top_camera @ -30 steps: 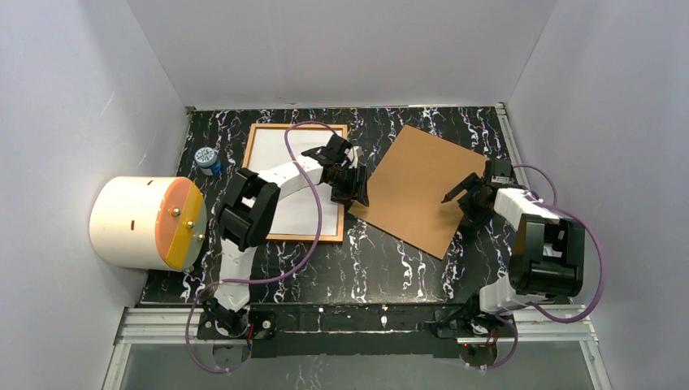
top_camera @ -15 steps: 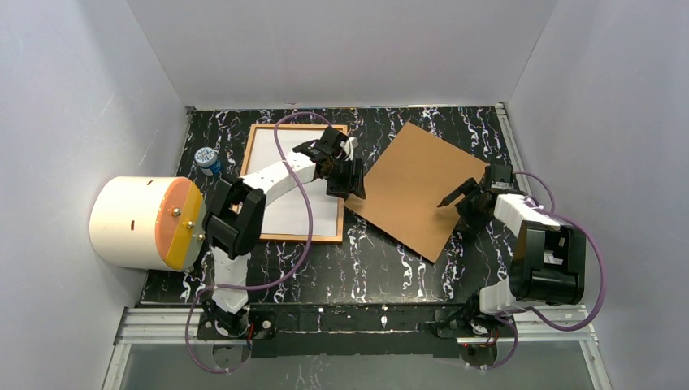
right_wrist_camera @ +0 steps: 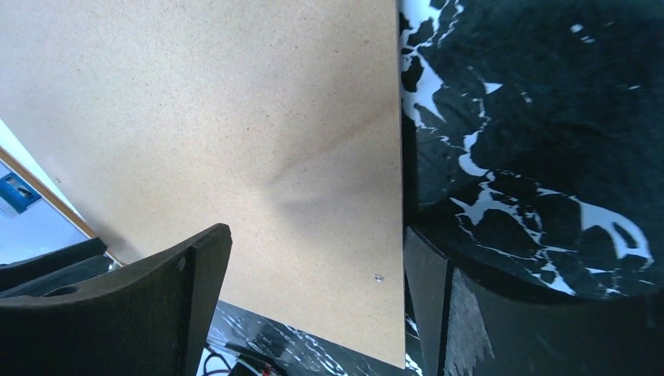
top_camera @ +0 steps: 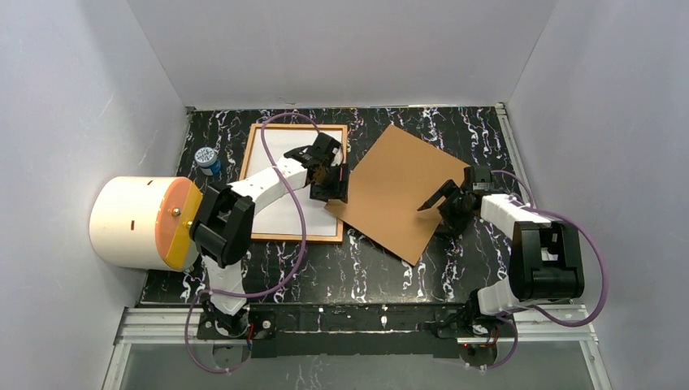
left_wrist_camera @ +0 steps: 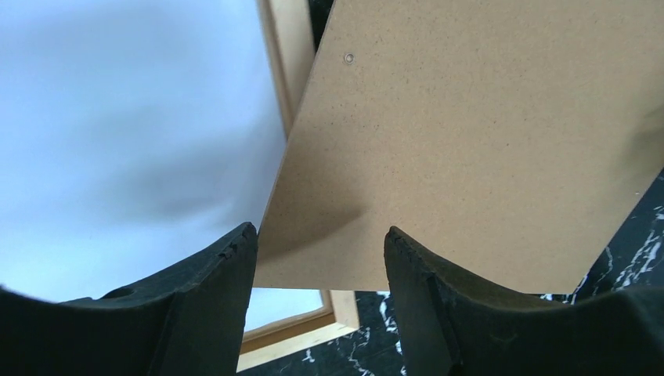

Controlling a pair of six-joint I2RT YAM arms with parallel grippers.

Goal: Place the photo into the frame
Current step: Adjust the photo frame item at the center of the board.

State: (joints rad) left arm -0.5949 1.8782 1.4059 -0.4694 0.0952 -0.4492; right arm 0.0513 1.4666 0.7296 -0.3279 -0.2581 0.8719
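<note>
At the far left a white cylinder [top_camera: 134,221] with an orange end stands apart from the work. Next comes the frame [top_camera: 321,238], flat on the black marbled table [top_camera: 390,268], and the photo [top_camera: 266,150] lies inside it, white back up, filling the opening. The print looks like thin paper: light, limp and easy to crease. It shows no free edge to pinch while it sits within the rails, so a flat fingertip press would suit it better than a squeeze. The frame looks rigid but probably delicate, and its wooden rails are the place to hold it. Over the frame's right rail the left gripper [left_wrist_camera: 319,233] hangs with its jaws parted, clamping nothing, above the leftmost corner of the brown backing board [top_camera: 390,191], which overlaps that rail. The board seems stiff, light and apt to slide on the smooth top, and its edges and corners offer the best hold. At its right edge the right gripper [right_wrist_camera: 317,243] is spread wide, one finger over the board and the other over the table, holding nothing.
</note>
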